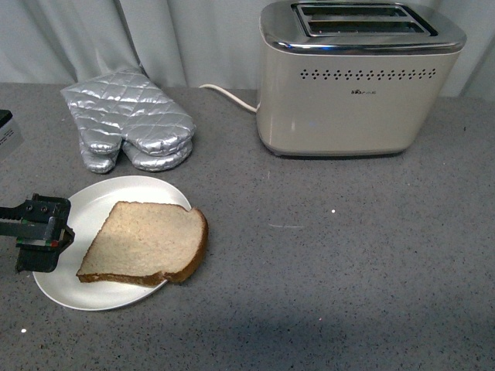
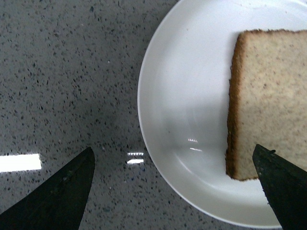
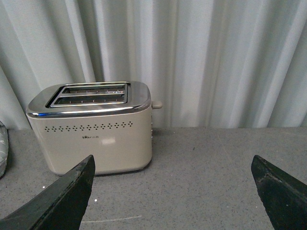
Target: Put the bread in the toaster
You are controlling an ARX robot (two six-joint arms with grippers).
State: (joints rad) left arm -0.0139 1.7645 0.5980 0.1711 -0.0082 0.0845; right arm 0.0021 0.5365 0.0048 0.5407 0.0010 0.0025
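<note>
Front view first: the bread [image 1: 147, 241] lies flat on a white plate [image 1: 93, 197] near the near-left corner of the table [image 1: 348, 255]. Its rounded, crusted top points toward the table's middle and overhangs the plate's rim on that side. The toaster [image 1: 356, 85] stands well apart from it, close to the far edge and right of the middle, with both slots empty and facing up. A pair of silver oven mitts [image 1: 128, 124] rests toward the far-left corner, between the plate and the curtain.

The left gripper [image 2: 172, 158] hangs over the plate's edge on the side nearest the table's left edge. The slice therefore lies just beside it, on the way toward the table's middle. From its wrist camera the jaws stand spread wide with nothing between them. One finger is over bare table outside the plate's rim, and the other is over a corner of the slice. The straight crust edge runs across the line the jaws would close along. I cannot tell how high the fingers sit above the plate.

The right gripper [image 3: 172, 163] is likewise spread and empty. It looks at the toaster from some way off and does not show in the front view at all. By my reckoning the left arm is plainly the nearer one. Its coming move hinges on lowering until that near crust edge sits between the fingers, since a flat slice offers little else to pinch.
</note>
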